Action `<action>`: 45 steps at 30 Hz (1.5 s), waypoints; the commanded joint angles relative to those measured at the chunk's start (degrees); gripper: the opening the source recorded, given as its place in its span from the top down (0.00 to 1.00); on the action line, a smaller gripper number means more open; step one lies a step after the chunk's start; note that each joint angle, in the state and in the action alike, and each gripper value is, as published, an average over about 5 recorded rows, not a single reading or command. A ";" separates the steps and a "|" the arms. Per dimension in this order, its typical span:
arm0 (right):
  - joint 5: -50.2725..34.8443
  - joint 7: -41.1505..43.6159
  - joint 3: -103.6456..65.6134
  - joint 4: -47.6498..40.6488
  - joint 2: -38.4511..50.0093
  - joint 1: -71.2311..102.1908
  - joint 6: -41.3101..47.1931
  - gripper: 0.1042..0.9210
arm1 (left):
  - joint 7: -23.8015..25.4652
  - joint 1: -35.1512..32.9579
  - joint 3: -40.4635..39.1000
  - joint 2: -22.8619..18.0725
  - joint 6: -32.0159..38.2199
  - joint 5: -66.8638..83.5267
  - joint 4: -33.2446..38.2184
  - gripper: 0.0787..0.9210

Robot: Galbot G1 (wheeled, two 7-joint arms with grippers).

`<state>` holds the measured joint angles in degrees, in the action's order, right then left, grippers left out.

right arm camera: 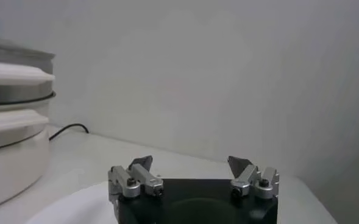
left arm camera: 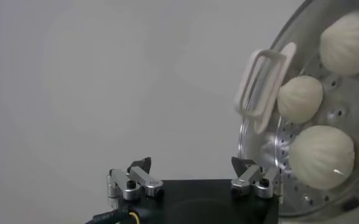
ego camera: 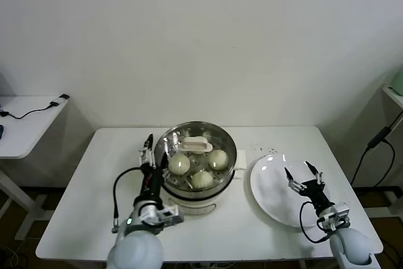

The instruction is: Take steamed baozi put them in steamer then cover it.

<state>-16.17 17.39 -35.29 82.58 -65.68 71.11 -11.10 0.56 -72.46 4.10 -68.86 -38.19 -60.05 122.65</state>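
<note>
Now — cover (ego camera: 196,145) on steamer (ego camera: 196,167), baozi (ego camera: 218,159) inside | left gripper (ego camera: 148,150) wide, high beside steamer | right gripper (ego camera: 305,177) wide over plate (ego camera: 267,187) — table (ego camera: 277,137) bare ahead

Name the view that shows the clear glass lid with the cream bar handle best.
The left wrist view: the clear glass lid fills its side, handle sharp, four cream-white baozi visible through it. The head view shows the lid small on the steel steamer pot. The right wrist view shows only the steamer's side.

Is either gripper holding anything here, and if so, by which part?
Nothing is held. The left gripper is open beside the covered steamer; the right gripper is open over the white plate.
</note>
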 commanded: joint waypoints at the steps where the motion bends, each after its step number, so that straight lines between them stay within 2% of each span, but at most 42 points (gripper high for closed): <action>1: -0.08 -1.75 -1.04 5.78 -0.96 2.43 1.07 0.12 | -10.60 -15.06 24.08 0.30 33.64 43.77 3.51 0.12; 8: 2.64 -2.05 -2.34 8.65 -2.23 4.94 2.18 0.12 | -7.18 -20.34 34.59 -7.32 38.01 63.49 1.12 0.12; 19: 1.08 -1.78 -2.87 10.33 -3.90 6.41 2.03 0.12 | -4.90 -22.54 39.77 -15.20 43.14 66.03 -5.18 0.12; 31: -1.21 -0.84 -3.83 10.81 -3.89 7.72 1.82 0.12 | -0.41 -23.11 40.51 -15.23 44.56 63.74 -6.60 0.12; 45: -0.69 -1.05 -3.64 10.93 -4.94 7.71 1.96 0.12 | 0.67 -22.68 39.40 -15.38 43.78 63.12 -5.30 0.12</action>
<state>-16.78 16.25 -38.79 93.14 -70.21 78.53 -9.14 0.10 -94.73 42.94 -83.41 4.44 2.13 117.55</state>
